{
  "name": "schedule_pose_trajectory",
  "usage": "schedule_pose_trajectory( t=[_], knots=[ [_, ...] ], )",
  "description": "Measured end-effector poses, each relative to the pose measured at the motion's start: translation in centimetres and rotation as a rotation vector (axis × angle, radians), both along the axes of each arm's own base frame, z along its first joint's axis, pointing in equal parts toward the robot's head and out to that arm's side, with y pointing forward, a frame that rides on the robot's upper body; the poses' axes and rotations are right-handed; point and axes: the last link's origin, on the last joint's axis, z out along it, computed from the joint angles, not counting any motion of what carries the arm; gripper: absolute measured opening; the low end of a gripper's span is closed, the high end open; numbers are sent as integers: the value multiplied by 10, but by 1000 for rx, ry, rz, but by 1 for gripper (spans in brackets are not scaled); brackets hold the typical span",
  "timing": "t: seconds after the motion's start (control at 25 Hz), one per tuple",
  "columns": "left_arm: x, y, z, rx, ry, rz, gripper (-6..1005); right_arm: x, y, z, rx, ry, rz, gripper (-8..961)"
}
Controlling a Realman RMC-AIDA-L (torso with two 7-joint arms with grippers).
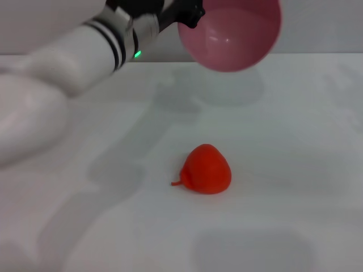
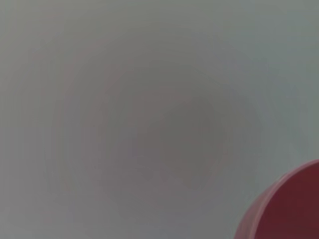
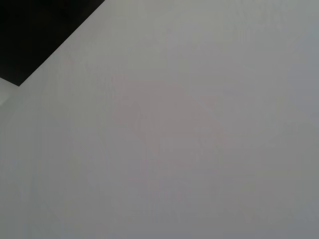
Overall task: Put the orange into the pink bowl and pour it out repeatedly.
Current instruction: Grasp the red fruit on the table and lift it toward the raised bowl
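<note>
White and matte, the desk [image 1: 295,170] spreads smooth and bare-looking under soft grey shadows, meeting a pale wall along its far edge. Near the middle of the desk, somewhat toward the near edge, lies the orange [image 1: 208,169]: a bright red-orange fruit, roundish but lumpy and slightly peaked on top, with a thin stem nub sticking out low on its left side and a dull, waxy skin. It rests alone on the surface, touching nothing else. Well apart from it, above the far edge, the pink bowl [image 1: 231,33] hangs in the air, tipped so that its open mouth faces the head camera; its inside is smooth, glossy plastic with small highlights, hemispherical and plain, and nothing lies in it. The left gripper [image 1: 184,14], black at the end of a white arm with dark bands and a green light, is clamped on the bowl's left rim and carries it. A dark pink curve of the bowl [image 2: 286,209] fills one corner of the left wrist view. The right gripper does not show anywhere.
</note>
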Motion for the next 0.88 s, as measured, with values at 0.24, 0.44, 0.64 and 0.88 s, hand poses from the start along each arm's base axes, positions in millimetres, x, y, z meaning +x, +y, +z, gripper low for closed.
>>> schedule_pose_trajectory(
  t=[0.24, 0.44, 0.64, 0.88],
  knots=[
    [4, 10, 5, -87, 36, 94, 43, 0, 1, -1, -5, 2, -3, 589],
    [-15, 38, 59, -321, 91, 458, 43, 1, 4, -6, -62, -35, -18, 589],
    [-40, 37, 92, -416, 100, 611, 43, 0, 28, -20, -337, -208, -153, 588],
    [-63, 28, 102, -441, 124, 688, 43, -7, 56, -32, -667, -581, -442, 587]
  ],
)
